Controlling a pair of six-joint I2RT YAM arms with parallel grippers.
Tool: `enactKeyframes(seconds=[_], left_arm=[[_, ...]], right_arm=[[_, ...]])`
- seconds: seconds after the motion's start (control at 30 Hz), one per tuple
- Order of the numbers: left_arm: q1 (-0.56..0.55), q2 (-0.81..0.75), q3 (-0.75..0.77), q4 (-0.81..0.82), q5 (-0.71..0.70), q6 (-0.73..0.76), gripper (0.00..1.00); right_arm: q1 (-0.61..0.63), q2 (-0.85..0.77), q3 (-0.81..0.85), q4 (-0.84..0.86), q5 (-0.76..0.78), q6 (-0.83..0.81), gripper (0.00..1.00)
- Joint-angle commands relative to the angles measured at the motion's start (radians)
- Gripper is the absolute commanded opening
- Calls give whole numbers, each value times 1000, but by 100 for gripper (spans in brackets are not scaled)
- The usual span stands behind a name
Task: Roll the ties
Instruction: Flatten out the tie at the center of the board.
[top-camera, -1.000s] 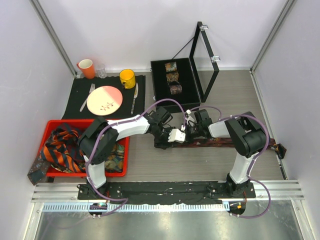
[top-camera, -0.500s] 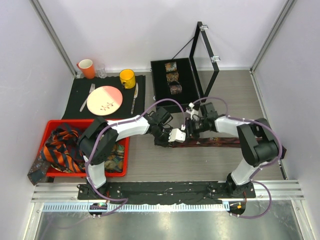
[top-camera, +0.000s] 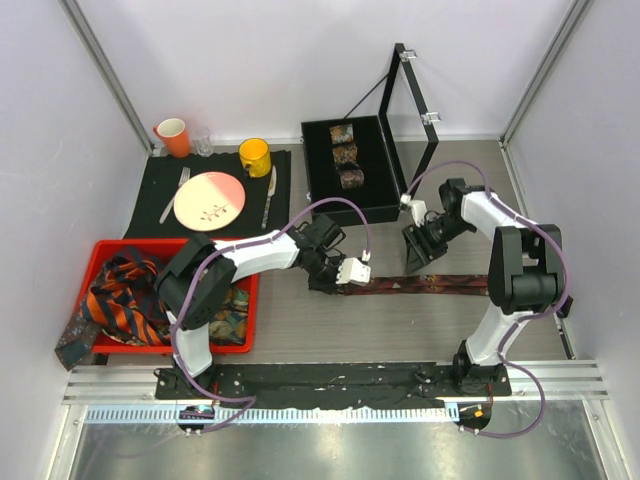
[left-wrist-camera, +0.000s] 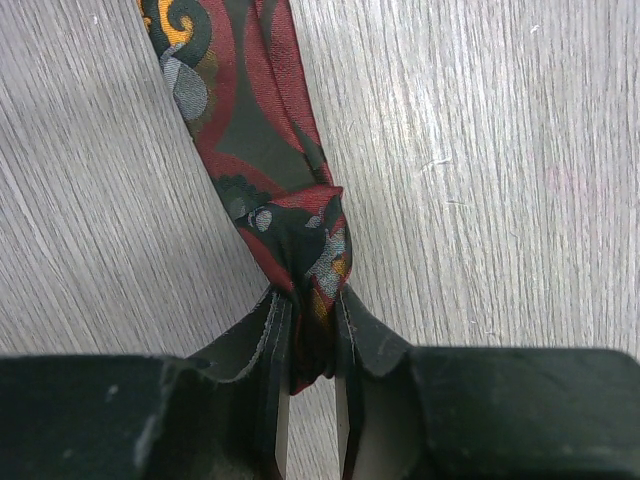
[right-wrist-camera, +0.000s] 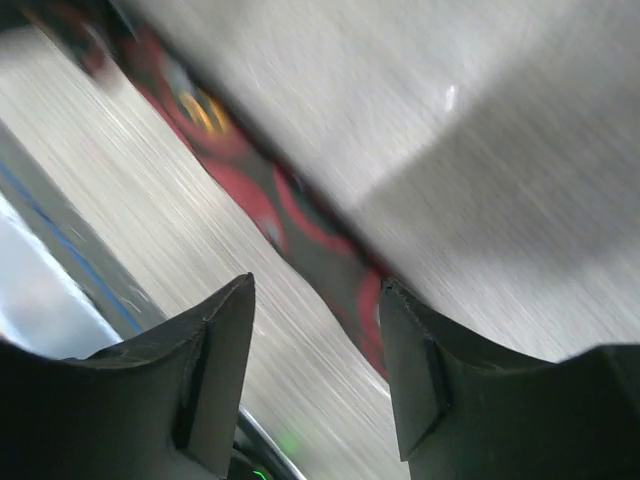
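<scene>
While the left arm (top-camera: 250, 255) stretches low from its base at the near edge toward the middle of the bench (top-camera: 300, 330), wrist dropped almost onto the boards, the left jaws are clenched hard on the folded end of the dark red patterned tie (left-wrist-camera: 250, 130). Look at that wrist view: the fabric is bunched and pinched right between the two pads! From that grip the rest of the tie lies flat across the bench, running out toward the right edge. Over to the right arm (top-camera: 500, 215): it stands tall, its forearm angled toward the far edge and its wrist hooked back toward the centre. The right jaws are spread with nothing between them, hanging just on the far side of the strip, and that wrist view is a blur of red pattern. The surface is grey wood grain, with pale walls and metal posts all round. By the middle of the far edge sits a black case (top-camera: 318, 190), lid upright, with three rolled ties (top-camera: 345, 153) lined up inside. The far left corner has a black mat (top-camera: 150, 190) with a plate (top-camera: 209, 200), a yellow mug (top-camera: 254, 155) and an orange cup (top-camera: 172, 135). Along the left edge, a red tray (top-camera: 170, 243) is heaped with loose ties (top-camera: 120, 300).
</scene>
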Motion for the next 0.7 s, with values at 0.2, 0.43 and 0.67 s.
enactKeyframes(seconds=[0.2,0.43,0.67], left_arm=[[13,17,6,-41,1,18,17],[13,13,9,-52,-5,18,17],[14,10,0,-55,-11,18,17]], right_arm=[[25,-143,-192,67,252,-409,59],[83,-243,-350,240,335,-484,59],[88,-418,-507,314,415,-591,32]])
